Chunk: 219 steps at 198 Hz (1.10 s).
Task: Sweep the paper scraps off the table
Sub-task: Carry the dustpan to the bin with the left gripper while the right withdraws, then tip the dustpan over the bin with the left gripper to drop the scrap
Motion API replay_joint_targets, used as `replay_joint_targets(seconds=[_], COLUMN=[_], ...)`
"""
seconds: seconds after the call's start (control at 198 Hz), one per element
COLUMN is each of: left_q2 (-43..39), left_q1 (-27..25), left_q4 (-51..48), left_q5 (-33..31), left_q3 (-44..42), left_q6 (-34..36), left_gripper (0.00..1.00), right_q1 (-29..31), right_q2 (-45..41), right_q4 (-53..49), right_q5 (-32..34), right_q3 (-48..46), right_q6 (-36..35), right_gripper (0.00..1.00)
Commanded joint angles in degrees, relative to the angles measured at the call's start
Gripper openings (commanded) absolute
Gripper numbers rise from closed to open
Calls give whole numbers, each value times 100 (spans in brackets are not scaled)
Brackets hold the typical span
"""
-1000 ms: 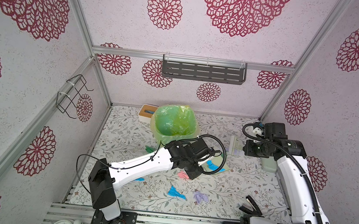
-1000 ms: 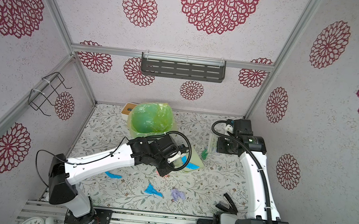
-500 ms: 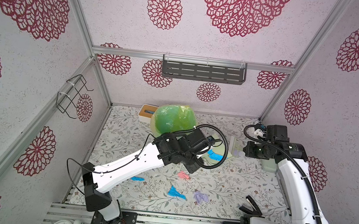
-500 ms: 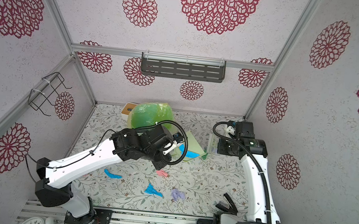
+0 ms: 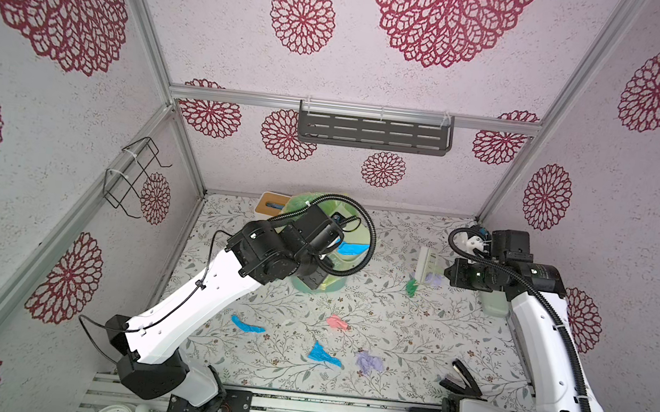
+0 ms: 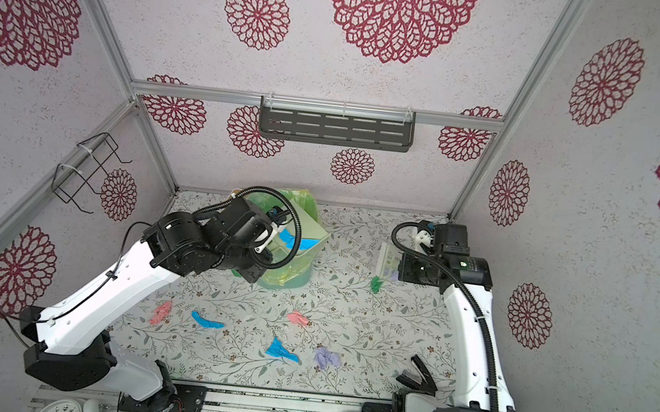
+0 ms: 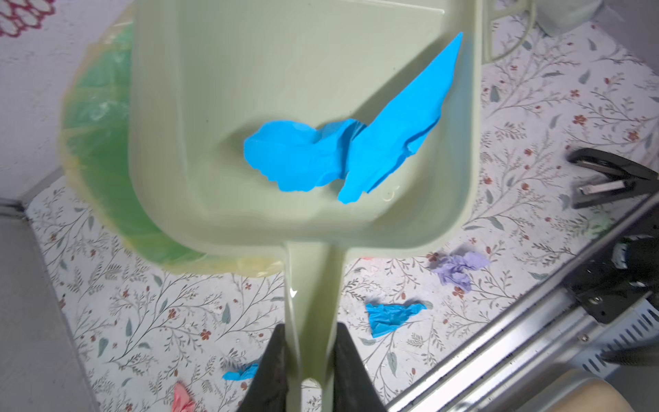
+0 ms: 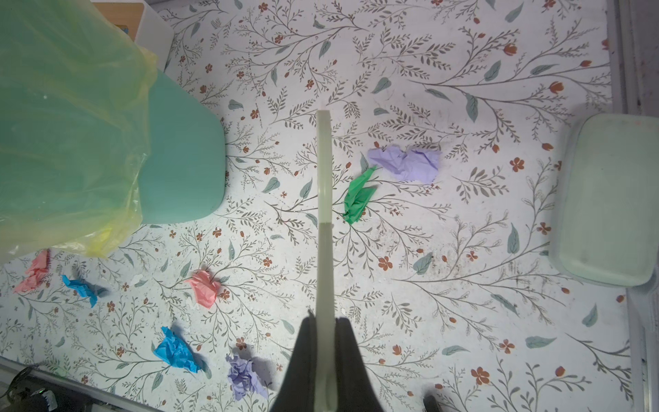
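My left gripper (image 7: 310, 328) is shut on the handle of a pale green dustpan (image 7: 285, 89), which is held over the bin with the yellow-green liner (image 5: 313, 287). One blue paper scrap lies in the pan. My right gripper (image 8: 325, 319) is shut on a thin pale green brush (image 5: 422, 263), held above the table (image 5: 392, 314) at the right. Green (image 8: 358, 196) and lilac (image 8: 406, 164) scraps lie beside the brush. Pink (image 5: 337, 322), blue (image 5: 247, 324), blue (image 5: 323, 354) and lilac (image 5: 369, 361) scraps lie at the front, and another pink scrap (image 6: 160, 312) at the left.
A black stapler (image 5: 462, 377) lies at the front right by my right arm's base. A pale green lidded container (image 8: 613, 199) stands against the right wall. A small wood-topped box (image 5: 270, 203) sits behind the bin. A wall shelf (image 5: 374, 128) and a wire rack (image 5: 135, 178) hang above.
My left arm has raised the dustpan with the blue scrap from the table's middle and carried it back over the bin. The right gripper and brush have barely shifted.
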Motion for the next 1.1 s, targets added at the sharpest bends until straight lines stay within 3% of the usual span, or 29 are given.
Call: replay_joint_targets(seconds=[0.0,0.383,0.887,1.098], left_q2=[-256,-310,499,848], left_q1=[423,1818,1825,1475], left_q4=[-104,-182,-528,-333], left_q5=[-375,-759,-1746,-2317], left_q3=[-91,-68,559,601], left_q6=[72,765,1720,2069], left_gripper=[9,10,10,10], right_q1=[-43,-43,-43,-43], right_q2=[52,230,277,396], right_q4=[186,212,279,280], right_q5=[-200,-355,-530,-557], right_q3=[12,177,60,145], right_q6=[67,53,84,81], right_gripper=[0,0,0,0])
